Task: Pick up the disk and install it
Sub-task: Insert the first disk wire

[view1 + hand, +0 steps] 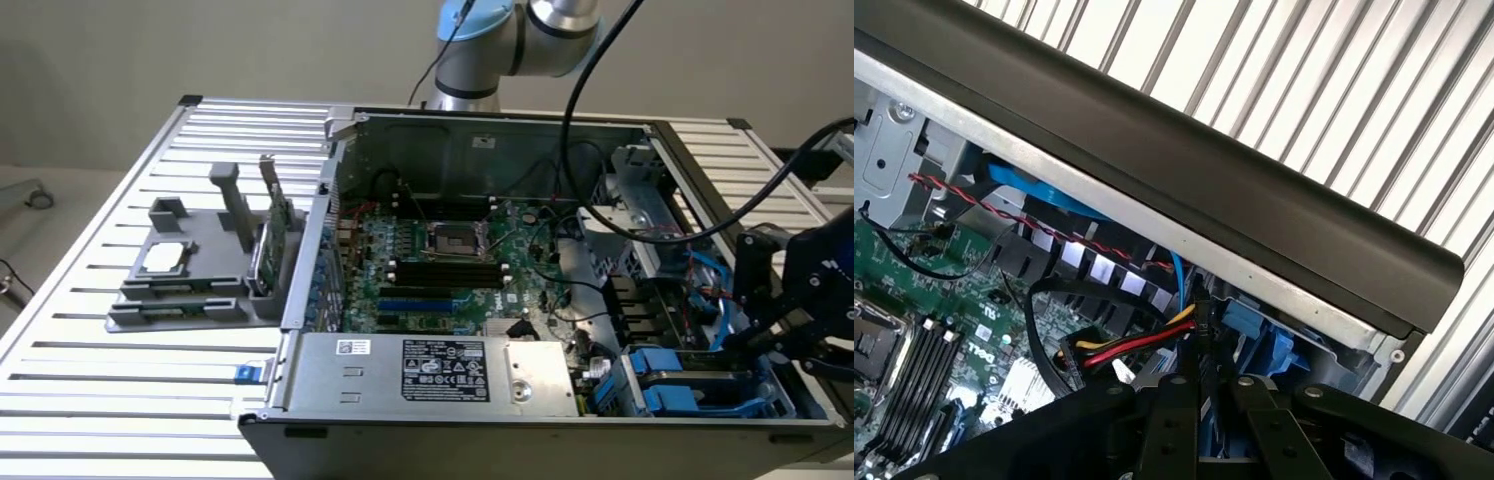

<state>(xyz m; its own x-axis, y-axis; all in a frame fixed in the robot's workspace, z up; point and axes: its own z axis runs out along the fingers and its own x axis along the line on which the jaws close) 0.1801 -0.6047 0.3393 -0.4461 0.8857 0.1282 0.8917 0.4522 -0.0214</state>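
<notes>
The disk [694,386] lies in the drive bay at the front corner of the open computer case, on the exterior view's right, with its blue carrier around a dark flat body. In the wrist view the blue carrier [1256,338] shows just beyond my fingertips, under the case's dark side rail. My gripper [770,333] hangs over that bay, beside the case wall. In the wrist view my gripper [1199,345] has its black fingers drawn together to a narrow tip, with a dark cable visible between them. Whether the tip touches the carrier I cannot tell.
Red, yellow and black cables [1134,345] run close to the fingertips. The motherboard [441,255] fills the case floor, with a silver power supply [441,370] at the front. A grey holder [187,285] on the exterior view's left carries a silver chip [163,258] and a green card [274,245].
</notes>
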